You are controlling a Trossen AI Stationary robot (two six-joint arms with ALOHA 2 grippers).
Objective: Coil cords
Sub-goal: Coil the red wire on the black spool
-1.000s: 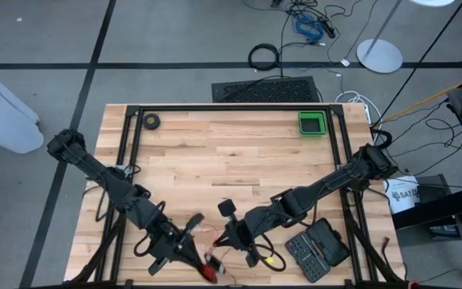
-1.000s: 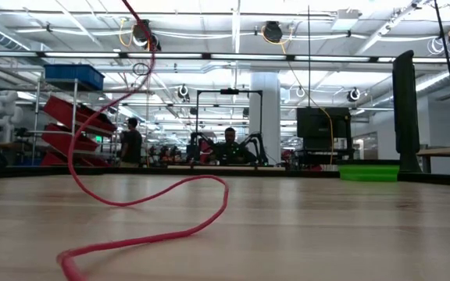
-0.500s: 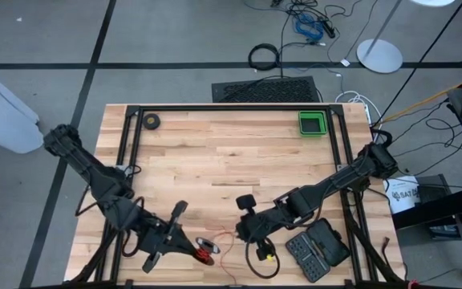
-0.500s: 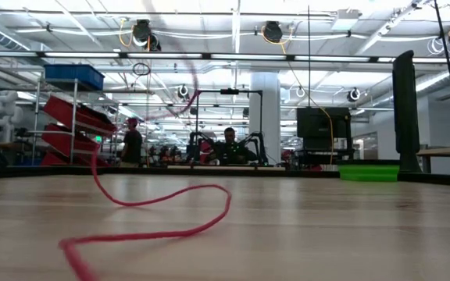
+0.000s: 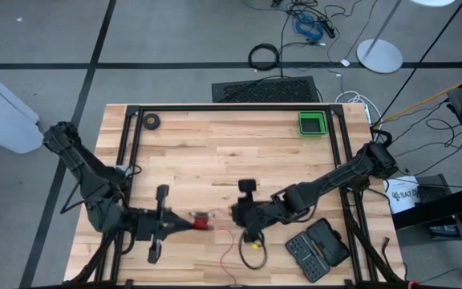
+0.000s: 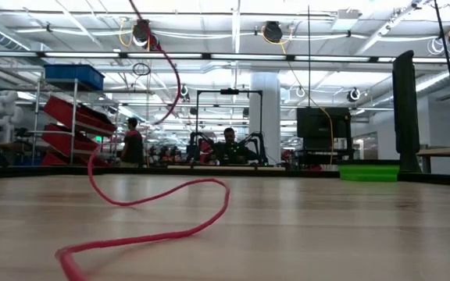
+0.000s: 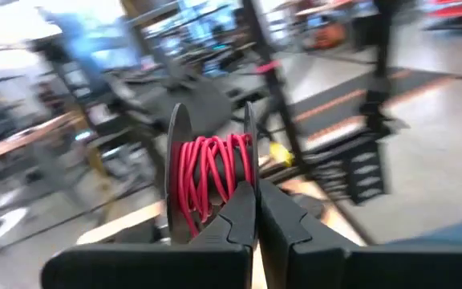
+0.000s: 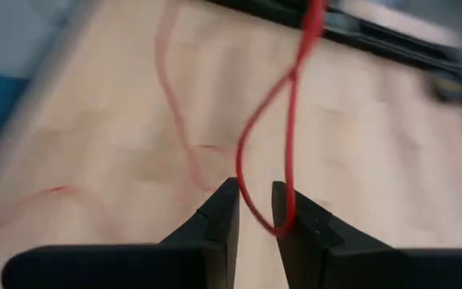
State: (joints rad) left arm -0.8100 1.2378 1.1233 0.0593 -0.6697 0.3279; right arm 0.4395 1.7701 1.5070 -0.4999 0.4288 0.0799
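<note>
A small spool wound with red cord hangs above the near half of the table, with my left gripper shut on it; the high view shows the spool just left of centre. From it the red cord trails down to the table in loose curves, running off toward the near edge. My right gripper stands just right of the spool, fingers a little apart, with a loop of the cord in the gap. My left gripper pinches the rim of one of the spool's flanges between its two fingertips, coming in level from the table's left. The spool is lifted clear, its axis lying across the fingers. My right gripper's fingers are apart; the bottom bend of the cord loop lies against the inner edge of one fingertip. The rest of the loop hangs slack.
A black tool case lies at the near right corner. A green tray sits at the far right and a dark tape roll at the far left. The black frame rails run along both sides.
My left gripper has carried the spool from the table's near edge up and toward the far edge, swinging round to point level toward the right. My right gripper has shifted toward the far edge and tipped downward. The cord's rising stretch has swung about; its curves on the table have stayed.
</note>
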